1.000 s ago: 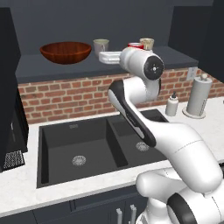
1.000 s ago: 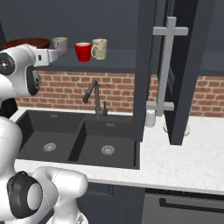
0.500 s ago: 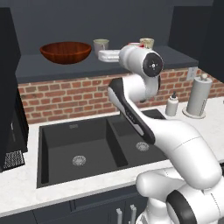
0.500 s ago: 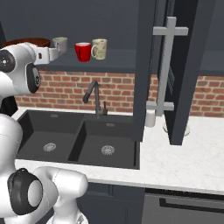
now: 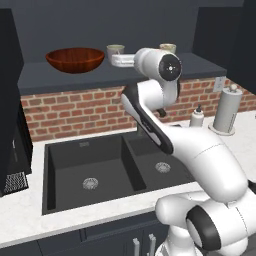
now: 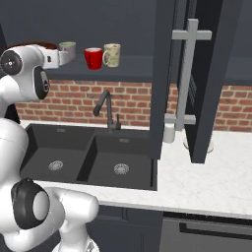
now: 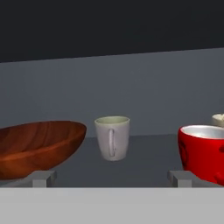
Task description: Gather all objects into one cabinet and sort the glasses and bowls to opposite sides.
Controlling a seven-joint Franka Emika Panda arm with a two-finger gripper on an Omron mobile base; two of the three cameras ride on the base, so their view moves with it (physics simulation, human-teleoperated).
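On the dark cabinet shelf (image 5: 100,76) the wide reddish-brown bowl (image 5: 75,59) sits at the left. To its right stand the pale grey cup (image 5: 115,50) and the beige cup (image 5: 168,48). From the other side I see the pale grey cup (image 6: 67,49), red cup (image 6: 93,58) and beige patterned cup (image 6: 111,54) in a row. My gripper (image 7: 111,179) is open and empty at the shelf's front edge. It faces the pale grey cup (image 7: 113,137), which stands farther back, with the bowl (image 7: 39,146) left and the red cup (image 7: 203,151) close on the right.
A black double sink (image 5: 110,170) with a dark faucet (image 6: 104,106) lies below the shelf, under a brick backsplash. A paper-towel roll (image 5: 227,110) and a small bottle (image 5: 196,117) stand on the right counter. An open dark cabinet door (image 6: 167,74) juts out at the right.
The hand and upper arm have risen a little and edged forward toward the pale grey cup. The cups and bowl have not moved.
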